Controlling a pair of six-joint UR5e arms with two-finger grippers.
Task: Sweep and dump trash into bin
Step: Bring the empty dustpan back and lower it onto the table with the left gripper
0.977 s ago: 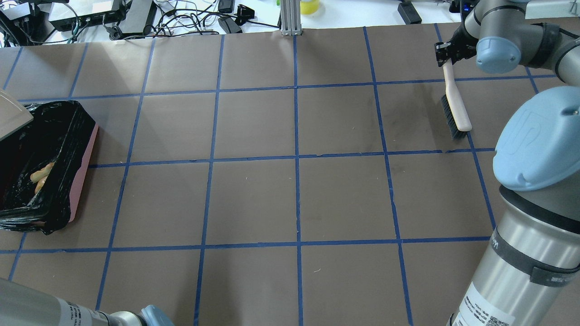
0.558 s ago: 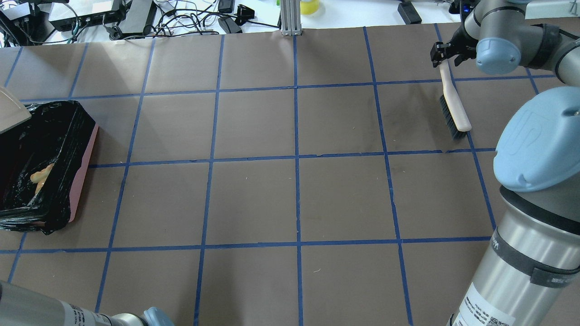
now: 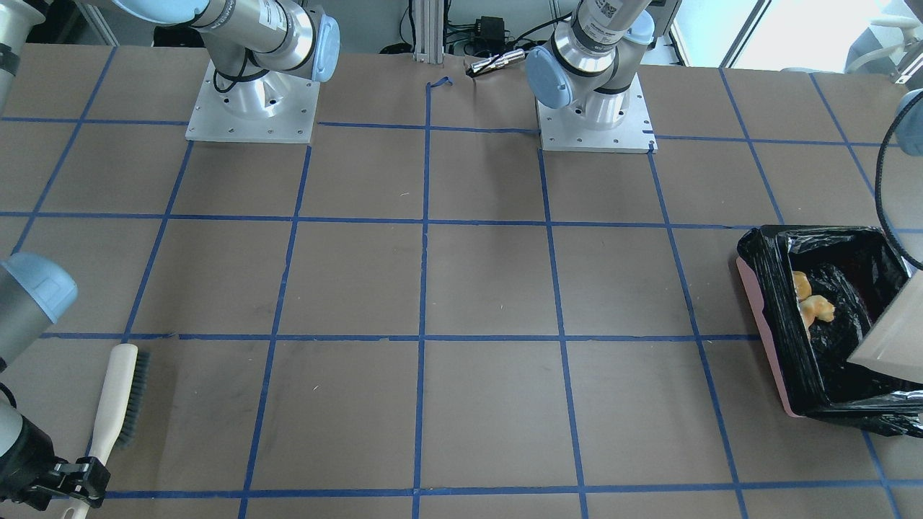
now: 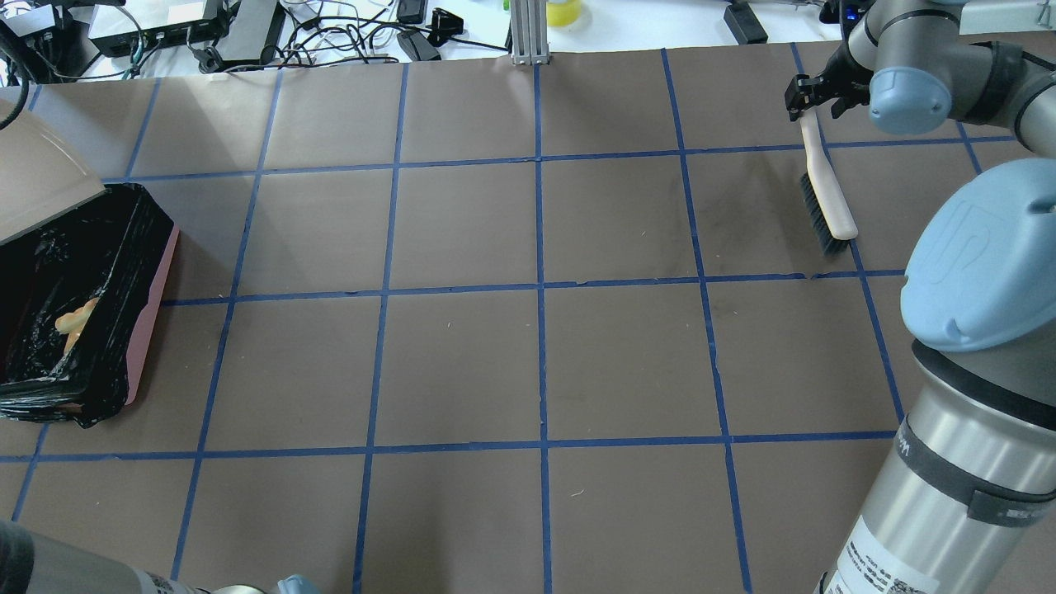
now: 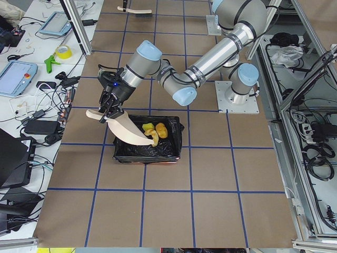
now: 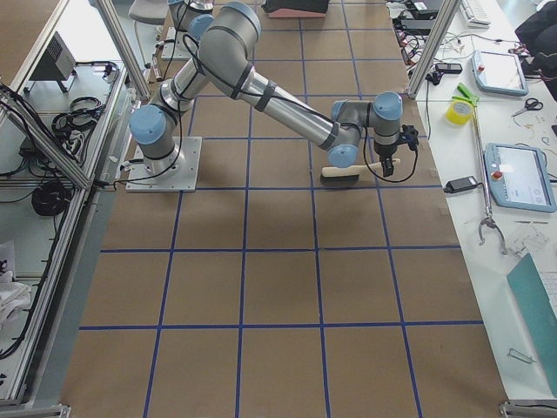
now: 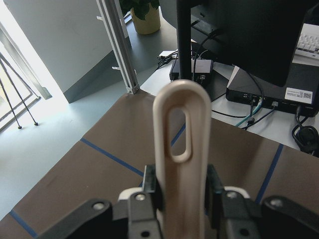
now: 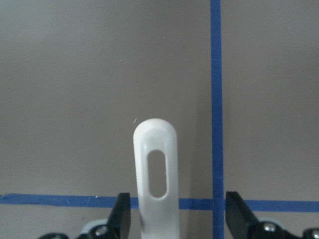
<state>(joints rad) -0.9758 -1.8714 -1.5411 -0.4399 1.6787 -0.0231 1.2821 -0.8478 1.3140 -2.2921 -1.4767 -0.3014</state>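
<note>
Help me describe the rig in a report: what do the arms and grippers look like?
The left arm and right arm are silver-grey tubes with pale-blue joint caps and black bands. The right carries a white coded label. The left gripper and right gripper are black.

Glossy, crinkled black plastic bag lining smooth pink bin at nine o'clock; matt brown table; smooth beige plastic dustpan.

The dustpan, clamped in the left tool, hangs tilted over the outer side of the bin and blocks entry from above there. The side of the bin toward the middle of the bench is open upward. Bare bench runs from the bin to the brush, well apart from it, where the right tool straddles the handle, jaws spread.
</note>
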